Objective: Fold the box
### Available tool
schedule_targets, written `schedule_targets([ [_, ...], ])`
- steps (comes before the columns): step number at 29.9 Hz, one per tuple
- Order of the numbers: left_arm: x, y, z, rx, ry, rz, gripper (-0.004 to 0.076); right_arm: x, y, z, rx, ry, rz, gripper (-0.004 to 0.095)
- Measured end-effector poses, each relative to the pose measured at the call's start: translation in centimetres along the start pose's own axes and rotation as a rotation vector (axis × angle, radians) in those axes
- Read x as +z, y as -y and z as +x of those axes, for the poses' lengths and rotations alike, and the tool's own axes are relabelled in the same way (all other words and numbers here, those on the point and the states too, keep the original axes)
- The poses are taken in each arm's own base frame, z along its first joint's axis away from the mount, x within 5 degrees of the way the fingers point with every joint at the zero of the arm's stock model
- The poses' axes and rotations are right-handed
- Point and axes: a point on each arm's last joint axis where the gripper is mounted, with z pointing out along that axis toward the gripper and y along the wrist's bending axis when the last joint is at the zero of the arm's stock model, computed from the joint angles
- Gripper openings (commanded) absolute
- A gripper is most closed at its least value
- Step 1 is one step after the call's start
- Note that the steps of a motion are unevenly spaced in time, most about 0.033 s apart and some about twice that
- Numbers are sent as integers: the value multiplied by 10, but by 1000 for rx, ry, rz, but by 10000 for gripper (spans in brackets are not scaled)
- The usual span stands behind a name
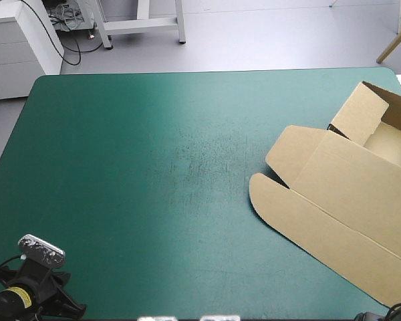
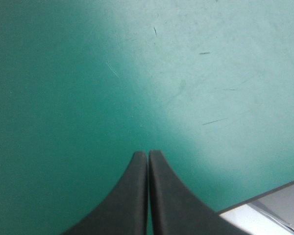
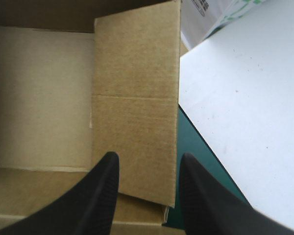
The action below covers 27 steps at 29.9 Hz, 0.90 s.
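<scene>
The brown box lies at the table's right side. Its lid and flaps are spread flat toward the middle, and walls are raised around a tray at the far right corner. My left gripper is shut and empty, low over bare teal-green cover at the near left corner, far from the box. My right gripper is open above the box, its fingers apart over an upright brown wall panel with the tray floor beside it. It holds nothing.
A white surface adjoins the table's right edge just beyond the box, with a printed carton on it. The table's near edge shows close to my left gripper. Wide teal-green cover stretches left of the box.
</scene>
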Motion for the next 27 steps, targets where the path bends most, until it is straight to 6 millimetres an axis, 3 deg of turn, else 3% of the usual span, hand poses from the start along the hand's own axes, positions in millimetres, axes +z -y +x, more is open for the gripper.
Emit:
schedule_targets([
  [2, 0, 0, 0, 1, 0, -3, -10, -18, -3, 4, -38, 36, -35, 279],
  [6, 0, -1, 0, 2, 0, -6, -10, -58, -11, 19, -55, 114, -136, -24],
  [11, 0, -1, 0, 3, 0, -8, -10, -104, -30, 58, -154, 183, -208, 3],
  [18, 0, -1, -1, -54, 8, -10, -10, -152, -59, 137, -348, 248, -318, 0],
  [22, 2, -1, -3, -91, 41, -13, -10, -161, -65, 184, -451, 256, -402, 1],
  [27, 16, 0, 0, -90, 53, -17, -10, -149, -61, 237, -555, 215, -468, 0],
])
